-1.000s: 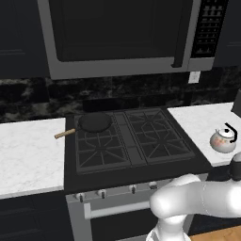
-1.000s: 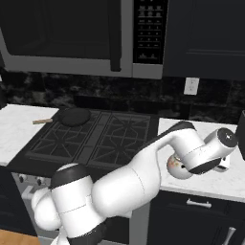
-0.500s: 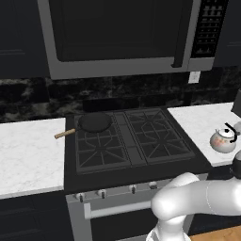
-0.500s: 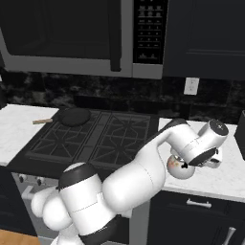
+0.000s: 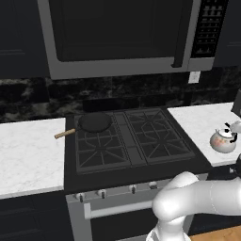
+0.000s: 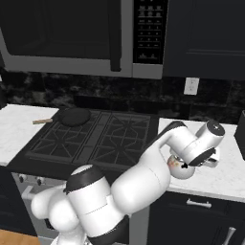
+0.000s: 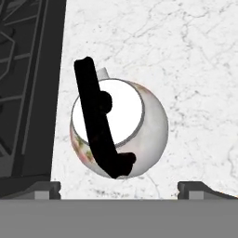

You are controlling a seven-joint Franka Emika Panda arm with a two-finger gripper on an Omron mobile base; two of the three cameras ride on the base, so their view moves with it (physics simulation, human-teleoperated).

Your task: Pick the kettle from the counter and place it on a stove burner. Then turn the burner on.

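The kettle (image 7: 139, 125) stands upright on the white marble counter (image 7: 186, 56), its black handle (image 7: 95, 121) arching over the lid. My gripper (image 7: 122, 188) hovers straight above it, open, with one fingertip (image 7: 44, 188) on each side and nothing held. In the left base view the kettle (image 5: 222, 140) sits on the counter (image 5: 197, 120) just right of the stove. My wrist hides the top of the kettle (image 6: 181, 168) in the right base view. The nearest stove burner (image 5: 160, 146) is the front right grate, unlit.
A flat black pan (image 5: 94, 122) with a wooden handle occupies the back left burner. The knobs (image 5: 134, 189) line the stove front. A dark object (image 6: 240, 127) stands on the counter at the far right. The microwave (image 5: 117, 37) hangs above the stove.
My wrist has swung a little to the left and turned over the kettle. The kettle and pan have stayed put.
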